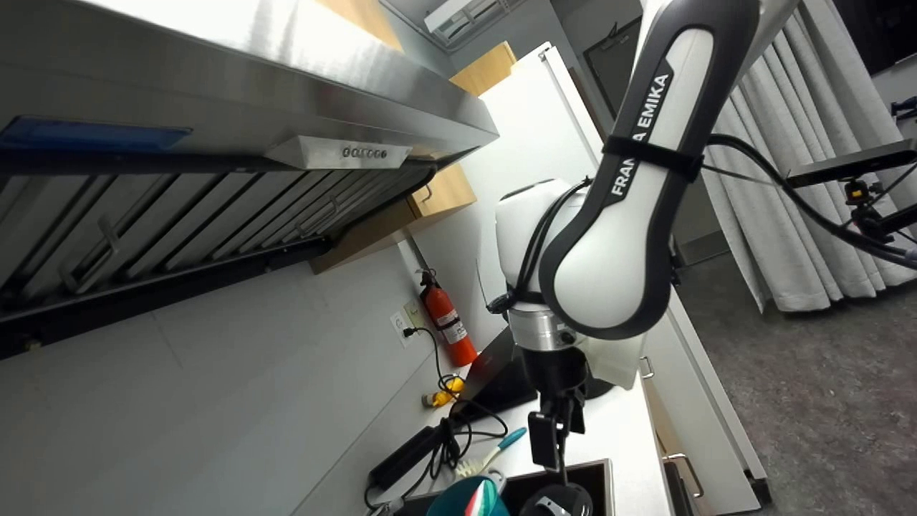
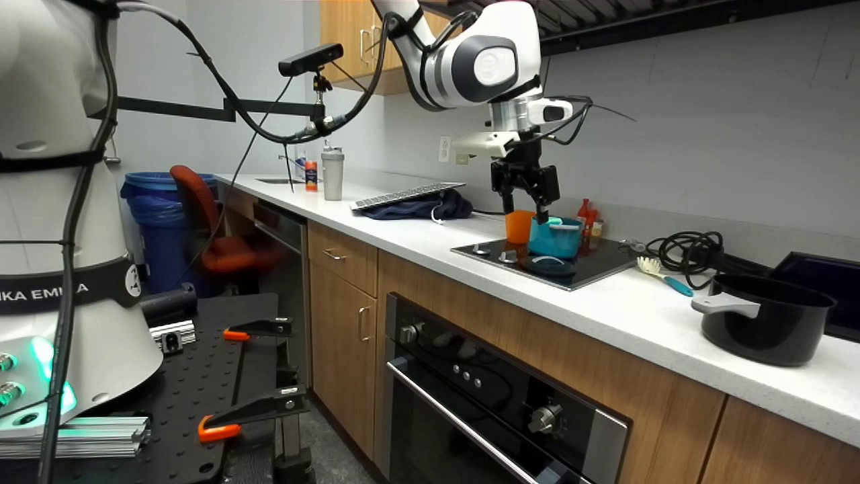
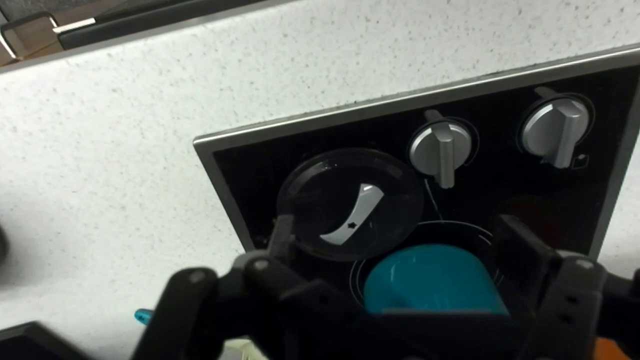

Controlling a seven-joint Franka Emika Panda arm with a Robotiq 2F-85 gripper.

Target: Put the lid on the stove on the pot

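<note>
The wrist view is giving me the lid (image 3: pixel 340 197), lying flat on the stove (image 3: pixel 495 185), its curved handle (image 3: pixel 362 210) facing up. An exterior view is showing the whole pot (image 2: pixel 766 326), sitting uncovered on the counter (image 2: pixel 645 312). Only an exterior view is catching a red extinguisher (image 1: pixel 450 322). The gripper (image 2: pixel 526 215) is hanging over the stove, jaws spread wide. A teal container (image 3: pixel 435 280) is standing just beside the lid; a brush (image 2: pixel 666 278) is lying between stove and pot.
</note>
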